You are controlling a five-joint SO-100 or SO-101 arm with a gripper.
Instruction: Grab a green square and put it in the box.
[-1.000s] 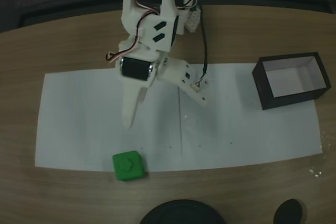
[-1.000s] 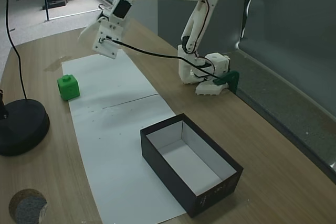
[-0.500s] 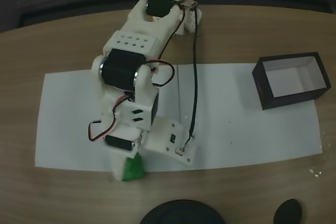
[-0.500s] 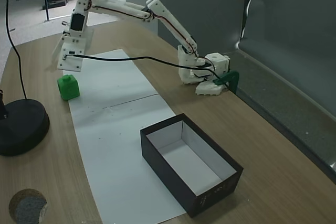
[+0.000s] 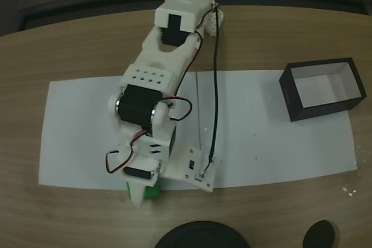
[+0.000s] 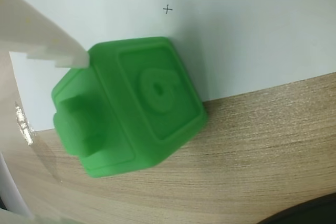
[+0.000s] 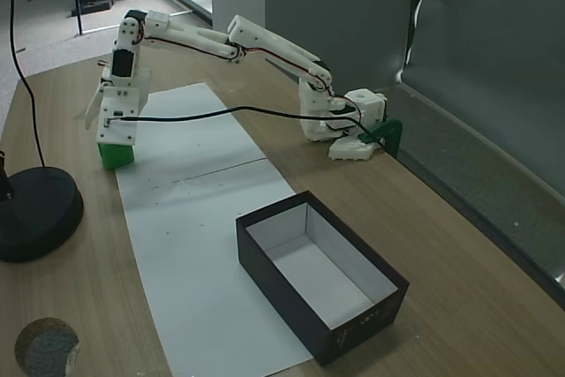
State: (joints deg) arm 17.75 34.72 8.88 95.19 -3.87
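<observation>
Box (image 7: 349,324) with bare white inside

My arm stretches far out from the box (image 7: 322,280), and my hand (image 7: 108,134) sits low over the green square (image 7: 116,154), hiding its top. The square rests at the white paper's (image 7: 207,245) far edge, well apart from the box.
</observation>
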